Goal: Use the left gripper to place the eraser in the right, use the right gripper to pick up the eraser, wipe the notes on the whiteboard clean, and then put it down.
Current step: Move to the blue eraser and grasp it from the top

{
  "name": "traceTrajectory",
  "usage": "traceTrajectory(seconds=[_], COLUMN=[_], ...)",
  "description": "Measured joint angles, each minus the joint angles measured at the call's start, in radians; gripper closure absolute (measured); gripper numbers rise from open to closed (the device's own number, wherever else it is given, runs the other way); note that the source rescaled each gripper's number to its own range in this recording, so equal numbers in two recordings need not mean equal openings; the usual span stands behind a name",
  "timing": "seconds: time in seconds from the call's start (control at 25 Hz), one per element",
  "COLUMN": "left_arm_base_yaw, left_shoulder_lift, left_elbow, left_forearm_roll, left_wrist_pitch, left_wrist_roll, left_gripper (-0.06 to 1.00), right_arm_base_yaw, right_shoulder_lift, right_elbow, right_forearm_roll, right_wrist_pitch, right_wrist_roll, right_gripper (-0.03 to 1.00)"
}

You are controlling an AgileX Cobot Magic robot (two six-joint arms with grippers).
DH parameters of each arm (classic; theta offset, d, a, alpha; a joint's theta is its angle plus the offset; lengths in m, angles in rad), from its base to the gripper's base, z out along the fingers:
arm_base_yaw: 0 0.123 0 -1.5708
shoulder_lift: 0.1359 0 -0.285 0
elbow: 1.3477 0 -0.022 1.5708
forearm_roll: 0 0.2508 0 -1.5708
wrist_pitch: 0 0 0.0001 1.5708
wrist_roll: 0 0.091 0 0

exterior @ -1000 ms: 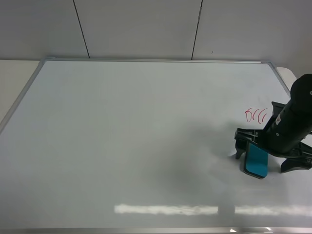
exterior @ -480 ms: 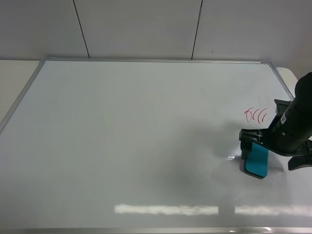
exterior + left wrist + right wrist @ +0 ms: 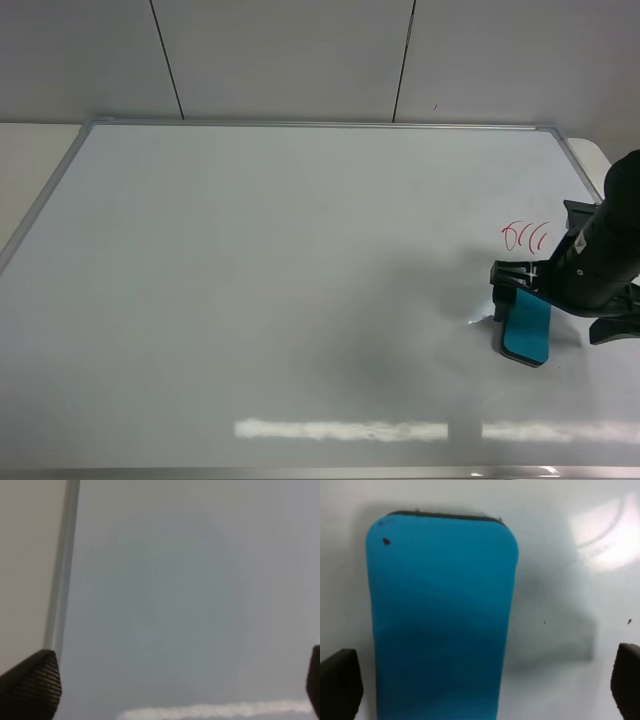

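Now: the whiteboard [image 3: 250, 300] fills most of the overhead frame, so you have open white surface across its whole left and centre. Its silver frame [image 3: 320, 124] runs along the top, left and right edges. Beige table [image 3: 30, 160] shows at upper left, with grey wall panels [image 3: 300, 60] above. The red notes [image 3: 525, 236] sit at right, near the right frame edge. The eraser [image 3: 526, 335] lies flat on the board at lower right, just below the notes and apart from them. Your right gripper [image 3: 553, 318] hangs over it, jaws spread wide, eraser between the fingers [image 3: 337, 682], not clamped. Your left gripper [image 3: 172, 685], seen in its wrist view, has jaws wide apart over bare board beside the frame, holding nothing.
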Motion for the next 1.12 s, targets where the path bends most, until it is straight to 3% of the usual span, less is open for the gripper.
traceTrajectory(seconds=[0.44,0.52,0.64,1.12], left_arm_base_yaw=[0.000,0.000,0.000,0.000], left_shoulder_lift=[0.000,0.000,0.000,0.000], left_elbow=[0.000,0.000,0.000,0.000], left_forearm_roll=[0.000,0.000,0.000,0.000], left_wrist_pitch=[0.000,0.000,0.000,0.000], left_wrist_roll=[0.000,0.000,0.000,0.000], left_gripper=[-0.06,-0.06,-0.06,-0.06], right_arm_base_yaw=[0.000,0.000,0.000,0.000], right_shoulder_lift=[0.022,0.022,0.022,0.022], right_elbow=[0.000,0.000,0.000,-0.014], right_forearm_roll=[-0.016,-0.025,-0.022,-0.015], right_wrist_pitch=[-0.028,-0.033,-0.041,0.013], right_wrist_roll=[0.000,0.000,0.009,-0.012], right_gripper=[0.00,0.20,0.97,0.93])
